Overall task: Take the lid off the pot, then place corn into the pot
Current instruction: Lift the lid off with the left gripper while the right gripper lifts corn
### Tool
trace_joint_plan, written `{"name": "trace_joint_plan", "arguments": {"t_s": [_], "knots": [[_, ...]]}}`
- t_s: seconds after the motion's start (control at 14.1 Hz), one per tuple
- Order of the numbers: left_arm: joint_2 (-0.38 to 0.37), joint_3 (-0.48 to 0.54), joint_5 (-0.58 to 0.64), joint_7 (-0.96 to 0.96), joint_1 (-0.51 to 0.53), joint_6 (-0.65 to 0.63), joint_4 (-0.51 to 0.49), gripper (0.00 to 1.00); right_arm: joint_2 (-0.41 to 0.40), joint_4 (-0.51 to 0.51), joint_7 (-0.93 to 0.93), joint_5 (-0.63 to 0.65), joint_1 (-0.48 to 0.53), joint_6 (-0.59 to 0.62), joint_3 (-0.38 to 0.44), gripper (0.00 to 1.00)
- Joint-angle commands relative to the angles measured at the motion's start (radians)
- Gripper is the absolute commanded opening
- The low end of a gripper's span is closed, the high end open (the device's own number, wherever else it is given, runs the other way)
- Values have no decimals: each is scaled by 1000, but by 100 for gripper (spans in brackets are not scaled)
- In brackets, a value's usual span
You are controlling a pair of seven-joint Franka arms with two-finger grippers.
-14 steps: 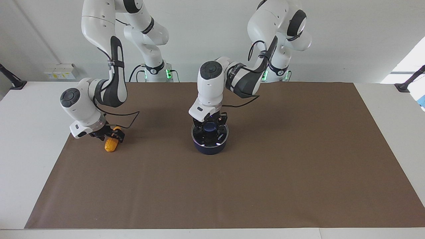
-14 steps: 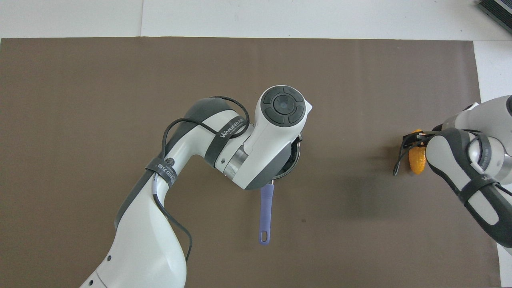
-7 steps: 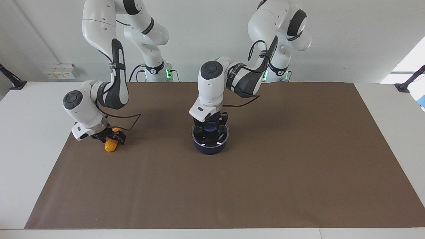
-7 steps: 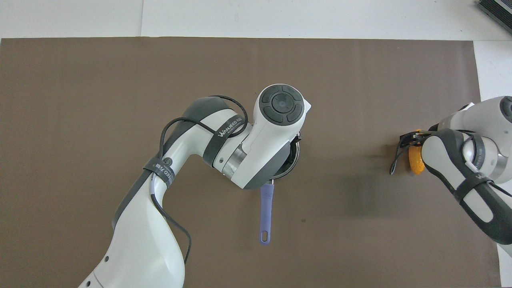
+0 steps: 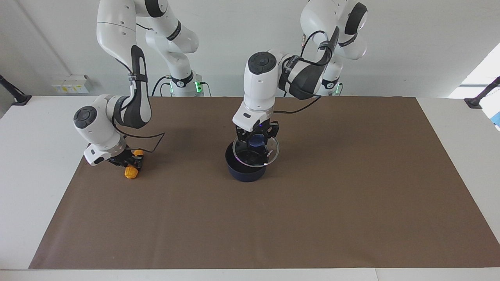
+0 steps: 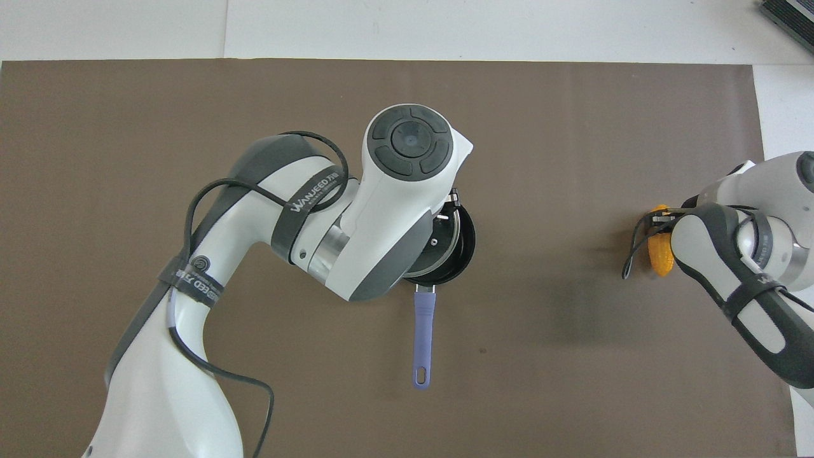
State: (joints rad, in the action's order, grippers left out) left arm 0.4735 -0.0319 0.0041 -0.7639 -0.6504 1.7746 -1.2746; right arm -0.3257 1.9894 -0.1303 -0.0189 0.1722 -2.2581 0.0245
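Observation:
My left gripper is shut on the blue knob of the glass lid and holds it a little above the dark blue pot, shifted slightly toward the left arm's end. The pot's black inside shows under the lid. In the overhead view the left arm covers most of the lid and pot; the pot's blue handle points toward the robots. My right gripper is low at the mat's right-arm end, shut on the yellow-orange corn, which also shows in the overhead view.
A brown mat covers the table. A white box sits at the table's edge near the right arm's base. Black stands are at the table's corners nearest the robots.
My left gripper has risen with the lid, lifting it off the pot and slightly toward the left arm's end. The corn in my right gripper has turned a little.

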Motion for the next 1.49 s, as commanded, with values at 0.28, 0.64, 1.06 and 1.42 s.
{"name": "trace_joint_plan", "arguments": {"t_s": [0.28,0.64,1.06,1.42], "knots": [[-113,-3,-4,289,191,-75,-124,0,-3,-113,-28,28,-6,117,-3,0],[-231,-3,-6,472,330,-31,-302,0,10,-118,-23,28,-16,123,-5,0],[-364,-5,-6,719,501,113,-572,0,34,-311,98,30,-135,340,-12,0],[-467,-3,-7,851,618,242,-778,0,59,-360,351,63,-290,430,-17,0]]}}
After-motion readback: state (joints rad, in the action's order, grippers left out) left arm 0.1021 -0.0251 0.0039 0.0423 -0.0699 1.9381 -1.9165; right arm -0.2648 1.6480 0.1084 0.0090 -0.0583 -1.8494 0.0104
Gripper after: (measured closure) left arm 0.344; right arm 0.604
